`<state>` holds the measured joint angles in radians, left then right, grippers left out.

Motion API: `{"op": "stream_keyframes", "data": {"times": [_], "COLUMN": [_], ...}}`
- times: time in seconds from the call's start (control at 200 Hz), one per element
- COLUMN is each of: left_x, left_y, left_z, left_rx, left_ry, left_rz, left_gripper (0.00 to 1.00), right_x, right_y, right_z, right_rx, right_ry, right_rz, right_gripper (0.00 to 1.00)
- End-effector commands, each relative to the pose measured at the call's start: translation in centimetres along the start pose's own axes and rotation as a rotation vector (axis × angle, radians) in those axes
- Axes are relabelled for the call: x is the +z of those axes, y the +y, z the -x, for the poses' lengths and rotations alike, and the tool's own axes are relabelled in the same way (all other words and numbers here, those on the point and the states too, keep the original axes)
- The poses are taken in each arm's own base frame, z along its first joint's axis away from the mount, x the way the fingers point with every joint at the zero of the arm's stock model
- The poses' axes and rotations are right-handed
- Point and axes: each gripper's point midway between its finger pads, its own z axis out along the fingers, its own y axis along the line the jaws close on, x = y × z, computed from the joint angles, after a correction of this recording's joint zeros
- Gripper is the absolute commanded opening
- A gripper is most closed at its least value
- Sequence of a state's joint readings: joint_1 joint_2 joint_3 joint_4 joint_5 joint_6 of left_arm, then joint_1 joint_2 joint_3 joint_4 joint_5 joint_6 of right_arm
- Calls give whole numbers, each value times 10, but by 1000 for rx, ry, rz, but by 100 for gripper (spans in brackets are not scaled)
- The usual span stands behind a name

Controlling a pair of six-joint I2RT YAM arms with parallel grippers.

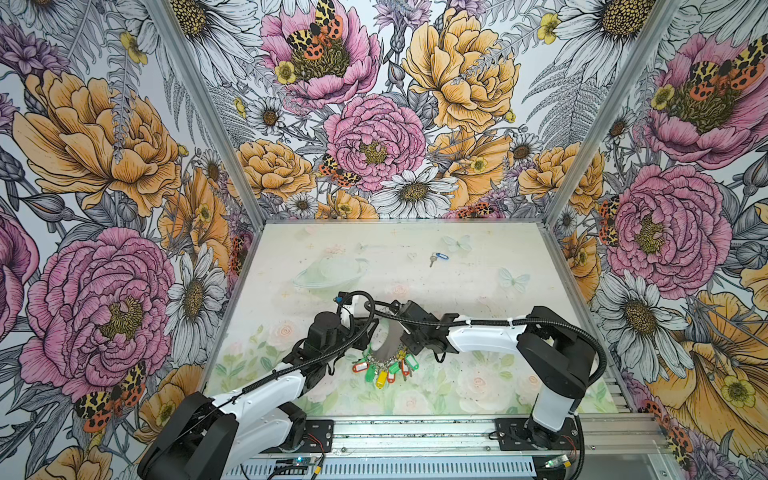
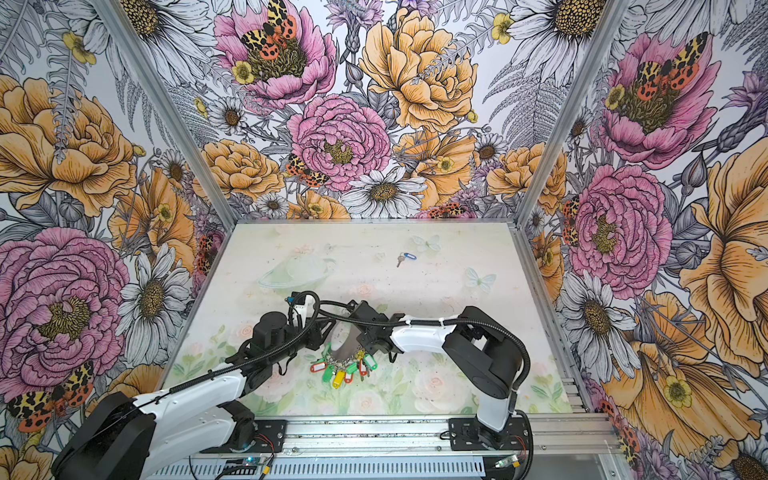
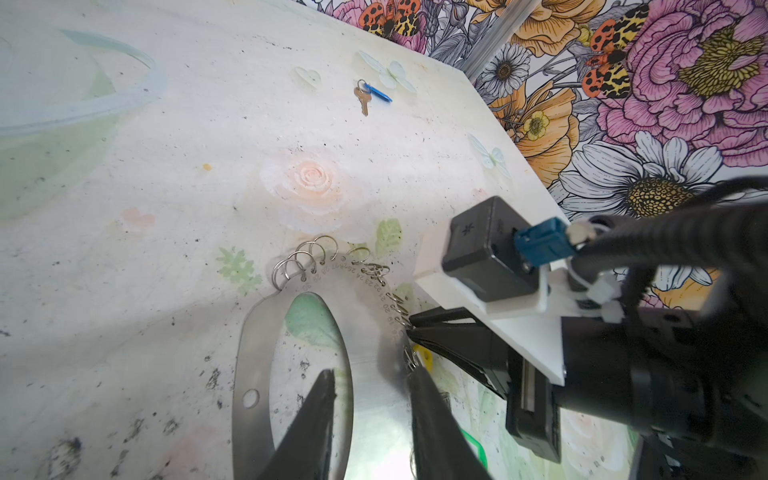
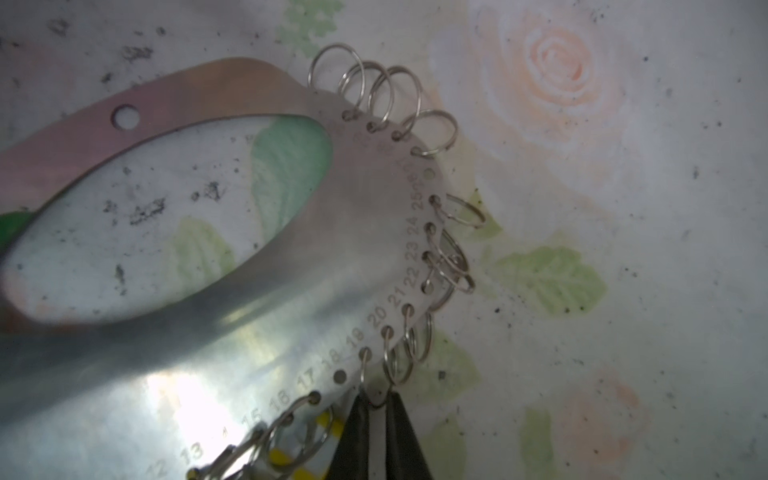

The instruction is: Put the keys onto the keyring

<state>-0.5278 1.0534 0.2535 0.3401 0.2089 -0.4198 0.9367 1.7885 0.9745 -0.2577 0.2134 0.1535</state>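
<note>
The keys [image 1: 438, 257] [image 2: 406, 258], a small silvery key on a blue tag, lie alone at the back of the table, also seen in the left wrist view as the keys [image 3: 368, 95]. The keyring [image 3: 374, 332] [image 4: 291, 291] [image 1: 388, 337], a flat metal oval with numbered holes and wire rings, is held up at mid-table between both arms. My left gripper [image 3: 372, 372] is shut across its band, one finger in the central hole and one outside. My right gripper [image 4: 376, 397] is shut on a small wire ring at the keyring's rim.
A bunch of green, red and yellow tagged keys [image 1: 384, 368] [image 2: 343, 370] hangs from the keyring's near edge onto the table. Floral walls close in the table [image 1: 478, 374] on three sides. A metal rail [image 1: 415, 436] carrying both arm bases runs along the front.
</note>
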Motion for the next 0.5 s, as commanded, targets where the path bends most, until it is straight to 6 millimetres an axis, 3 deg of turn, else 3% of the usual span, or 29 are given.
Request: {"op": "stream_keyframes", "data": {"times": [0.0, 0.295, 0.495], "left_x": [-3, -3, -2], "left_y": [3, 2, 1], "left_z": [5, 5, 6], "left_rx": [0, -9, -11], "left_ry": [-25, -23, -20], "left_rz": [6, -3, -10], "left_gripper": [33, 33, 33], "right_x": [-1, -11, -12], "right_y": [3, 7, 12], "right_z": [12, 15, 13], "right_rx": [-14, -32, -43], "right_ry": [-36, -87, -97], "right_rz": [3, 42, 75], "right_gripper": [8, 2, 5]}}
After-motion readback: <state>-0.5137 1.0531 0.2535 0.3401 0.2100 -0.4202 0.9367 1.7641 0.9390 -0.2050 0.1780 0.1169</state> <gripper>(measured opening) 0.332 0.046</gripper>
